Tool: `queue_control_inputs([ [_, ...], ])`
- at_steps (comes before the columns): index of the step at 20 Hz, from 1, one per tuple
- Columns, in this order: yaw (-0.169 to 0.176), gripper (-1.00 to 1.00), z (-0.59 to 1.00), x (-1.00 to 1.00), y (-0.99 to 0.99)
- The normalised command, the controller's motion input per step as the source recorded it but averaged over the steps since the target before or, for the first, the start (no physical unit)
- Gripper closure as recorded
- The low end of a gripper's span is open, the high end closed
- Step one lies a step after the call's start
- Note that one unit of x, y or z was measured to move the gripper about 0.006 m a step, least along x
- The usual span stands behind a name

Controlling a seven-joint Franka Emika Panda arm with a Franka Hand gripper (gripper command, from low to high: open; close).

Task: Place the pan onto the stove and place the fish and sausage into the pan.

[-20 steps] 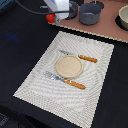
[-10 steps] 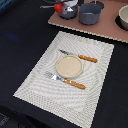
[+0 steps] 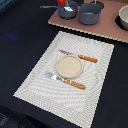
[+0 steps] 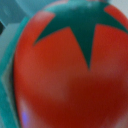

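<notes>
The blue-grey pan (image 3: 68,10) sits on the pinkish-brown stove (image 3: 102,29) at its left end in the exterior view, with its thin handle (image 3: 48,7) pointing left. A small white piece, the fish (image 3: 69,8), lies inside the pan. The red tomato (image 3: 61,2) hangs just above the pan's left rim at the top edge of the exterior view. In the wrist view it (image 4: 65,75) fills the picture, red with a green star mark, very close to the camera. One of my gripper's fingers shows at the left edge, and the gripper appears shut on the tomato.
A larger grey pot (image 3: 90,13) stands on the stove right of the pan. A white round thing (image 3: 123,19) is at the stove's right end. The striped placemat (image 3: 35,82) holds a beige plate (image 3: 68,65), a knife (image 3: 80,57) and a fork (image 3: 67,81).
The arm has moved mostly out of the exterior view's top edge. The red tomato has shifted slightly right and up, and now hangs over the pan's rim.
</notes>
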Motion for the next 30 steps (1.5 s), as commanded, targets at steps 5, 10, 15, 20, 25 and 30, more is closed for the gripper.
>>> queue_control_inputs([
  [5, -0.029, 1.0, -0.08, 0.13, 0.6],
  [10, -0.016, -1.0, 0.07, 0.01, 0.22],
  [15, -0.007, -1.0, 0.49, 0.0, 0.06],
  [20, -0.041, -1.0, 0.72, 0.01, 0.1],
  [25, -0.248, -1.0, 0.71, 0.03, -0.23],
  [30, -0.132, -1.0, 0.17, 0.19, -0.12],
])
